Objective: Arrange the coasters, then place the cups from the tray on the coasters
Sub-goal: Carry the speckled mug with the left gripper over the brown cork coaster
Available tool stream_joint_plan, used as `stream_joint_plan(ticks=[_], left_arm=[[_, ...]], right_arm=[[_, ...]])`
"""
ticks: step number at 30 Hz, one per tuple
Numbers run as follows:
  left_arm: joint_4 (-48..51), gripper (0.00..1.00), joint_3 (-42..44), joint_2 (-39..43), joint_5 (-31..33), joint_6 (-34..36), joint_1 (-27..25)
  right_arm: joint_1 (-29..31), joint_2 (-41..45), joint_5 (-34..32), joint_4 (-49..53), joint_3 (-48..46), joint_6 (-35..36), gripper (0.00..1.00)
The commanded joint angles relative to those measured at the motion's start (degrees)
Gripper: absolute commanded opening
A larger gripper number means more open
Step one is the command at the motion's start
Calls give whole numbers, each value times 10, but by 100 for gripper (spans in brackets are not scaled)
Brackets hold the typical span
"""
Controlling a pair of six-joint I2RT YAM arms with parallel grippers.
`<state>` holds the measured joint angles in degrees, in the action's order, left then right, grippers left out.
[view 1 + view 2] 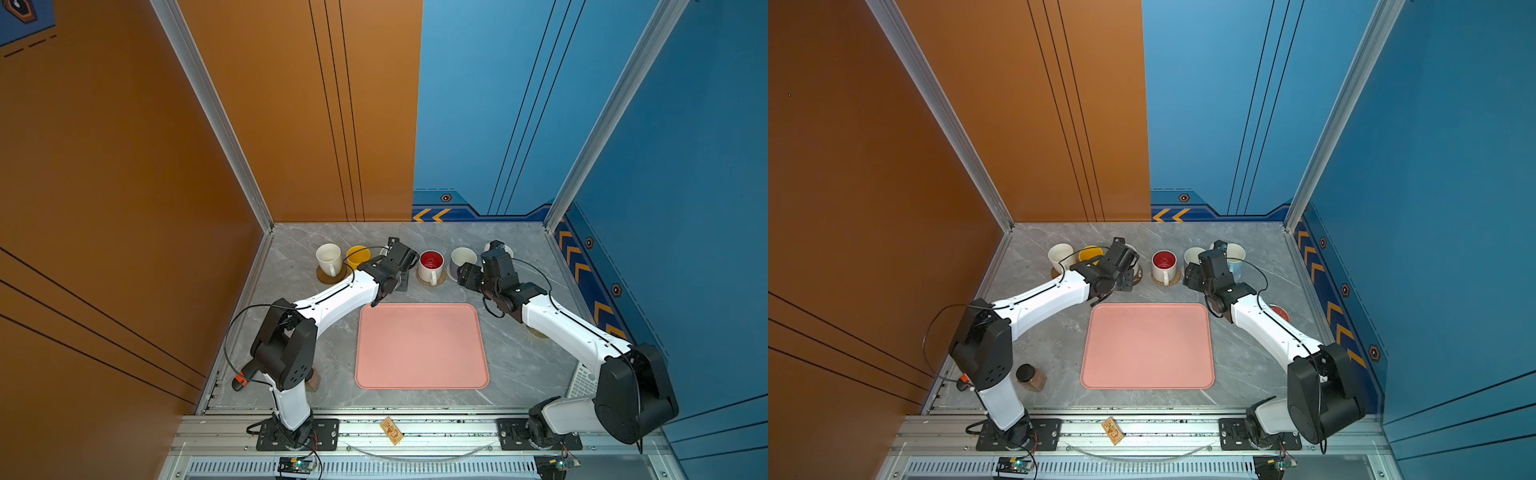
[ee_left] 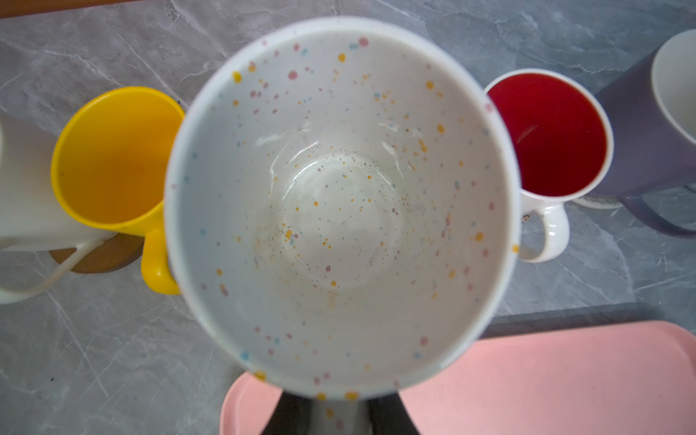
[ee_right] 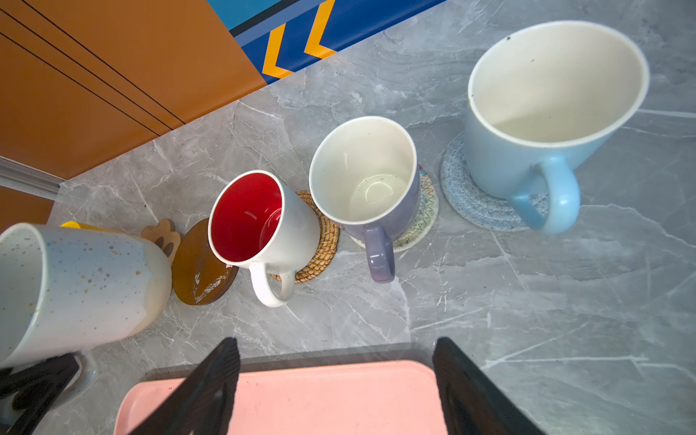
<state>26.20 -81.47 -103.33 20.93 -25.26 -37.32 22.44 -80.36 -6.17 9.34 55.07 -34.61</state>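
At the near left of the bench, one dark-lidded brown jar, upright. Mid-bench, one pink tray; right of it, half under the right arm, one red disc. Over the tray's far edge, right hand, jaws wide apart. Beyond, a far row of six mugs and six coasters, left to right: white mug on a brown disc; yellow mug by the paw coaster; speckled mug, tilted, handle clamped in the left hand, just beside a second brown disc, bare; red-inside mug on the rattan coaster; lavender mug on the cream coaster; light blue mug on the blue-grey coaster
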Motion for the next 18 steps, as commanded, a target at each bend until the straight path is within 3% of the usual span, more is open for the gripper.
stream_joint_plan(ticks=[1, 18], left_arm=[[-60, 0, -35, -17, 3, 20, 12], [-79, 0, -78, -91, -25, 15, 37]], right_arm=[[-4, 0, 4, -11, -8, -6, 79], [-8, 4, 6, -12, -12, -5, 79]])
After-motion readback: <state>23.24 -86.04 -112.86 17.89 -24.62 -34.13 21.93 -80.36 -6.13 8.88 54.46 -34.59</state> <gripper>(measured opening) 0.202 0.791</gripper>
